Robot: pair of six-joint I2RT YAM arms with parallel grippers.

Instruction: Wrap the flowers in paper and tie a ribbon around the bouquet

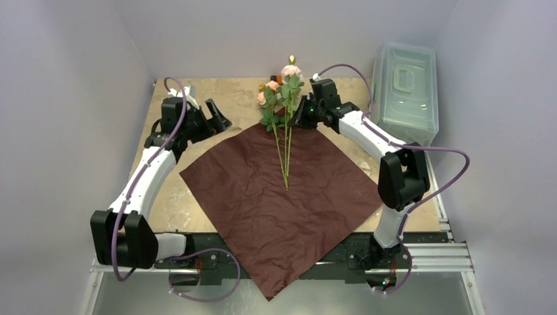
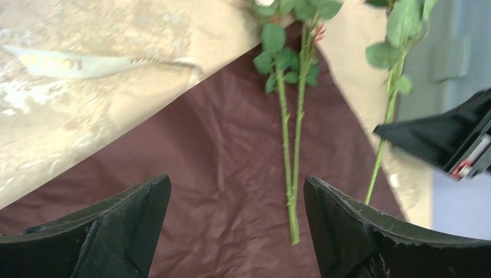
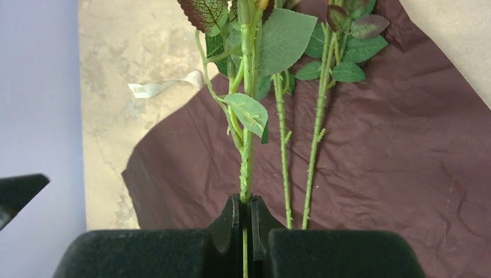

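Observation:
The maroon paper (image 1: pixel 282 197) lies flat as a diamond on the table, one corner hanging over the near edge. Two flowers (image 1: pixel 286 157) lie on its far half, their stems (image 2: pixel 289 150) side by side and their blooms (image 1: pixel 272 92) past the far corner. My right gripper (image 1: pixel 299 115) is shut on the stem of a third flower (image 3: pixel 247 150), held well above the paper (image 3: pixel 405 162) beside the other two stems (image 3: pixel 284 162). My left gripper (image 2: pixel 237 191) hangs open and empty above bare table, left of the stems. The cream ribbon (image 2: pixel 87 63) lies on bare table beyond the paper's edge.
A clear lidded plastic box (image 1: pixel 407 92) stands at the back right. The ribbon (image 3: pixel 162 87) shows on the tan tabletop (image 1: pixel 171 197) in the right wrist view too. Grey walls close in on both sides.

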